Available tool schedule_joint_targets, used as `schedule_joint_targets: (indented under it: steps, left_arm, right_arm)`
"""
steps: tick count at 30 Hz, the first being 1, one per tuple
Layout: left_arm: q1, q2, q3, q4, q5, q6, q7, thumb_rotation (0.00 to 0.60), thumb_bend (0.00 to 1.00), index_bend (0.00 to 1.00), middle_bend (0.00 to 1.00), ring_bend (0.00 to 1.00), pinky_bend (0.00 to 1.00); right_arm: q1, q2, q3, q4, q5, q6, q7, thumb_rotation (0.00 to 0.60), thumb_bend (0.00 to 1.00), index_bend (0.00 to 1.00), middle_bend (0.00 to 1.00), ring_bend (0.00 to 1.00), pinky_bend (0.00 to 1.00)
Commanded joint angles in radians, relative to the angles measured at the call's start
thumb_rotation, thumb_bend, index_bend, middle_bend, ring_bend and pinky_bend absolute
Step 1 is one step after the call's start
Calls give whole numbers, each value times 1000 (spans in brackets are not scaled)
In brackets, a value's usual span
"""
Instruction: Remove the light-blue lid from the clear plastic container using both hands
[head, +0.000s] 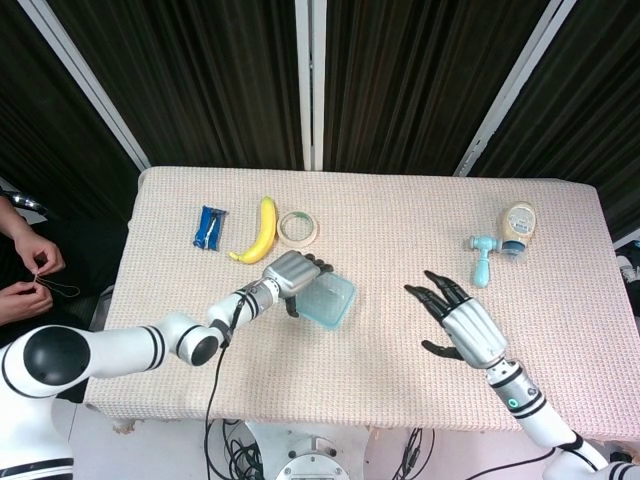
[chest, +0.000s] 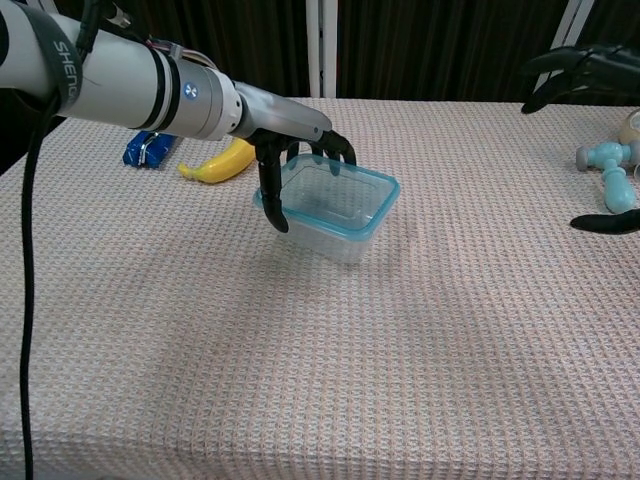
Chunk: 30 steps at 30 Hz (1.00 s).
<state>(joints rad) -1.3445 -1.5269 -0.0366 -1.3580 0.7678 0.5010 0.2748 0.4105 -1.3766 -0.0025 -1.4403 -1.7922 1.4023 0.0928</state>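
Note:
The clear plastic container (head: 327, 300) with its light-blue lid (chest: 384, 208) sits left of the table's middle. My left hand (head: 288, 272) grips its left end. In the chest view the left hand's fingers (chest: 335, 147) curl over the far rim and the thumb (chest: 272, 197) presses down the near-left wall (chest: 330, 245). The box looks slightly tilted. My right hand (head: 458, 320) hovers open, fingers spread, well to the right of the box and touching nothing. Only its fingertips (chest: 580, 68) show at the right edge of the chest view.
A banana (head: 259, 231), a tape roll (head: 298, 228) and a blue packet (head: 208, 227) lie behind the left hand. A bottle (head: 518, 225) and a light-blue tool (head: 482, 258) are at the far right. A person's hands (head: 25, 270) are beyond the left table edge.

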Motion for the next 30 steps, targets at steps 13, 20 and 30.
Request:
schedule_joint_targets:
  steps: [13, 20, 30]
  left_arm:
    - [-120, -60, 43, -207, -497, 340, 278, 600, 0, 181, 237, 157, 307]
    - [-121, -101, 17, -195, -562, 392, 342, 600, 0, 172, 237, 157, 305]
    - [-100, -115, -17, -178, -581, 380, 380, 600, 0, 170, 237, 157, 304]
  right_arm:
    - [164, -247, 50, 165, 21, -181, -31, 600, 128, 326, 326, 131, 267]
    - [197, -342, 50, 273, 20, -177, -7, 600, 128, 373, 352, 151, 269]
    - [239, -421, 45, 378, 25, -177, 26, 600, 140, 403, 367, 163, 273]
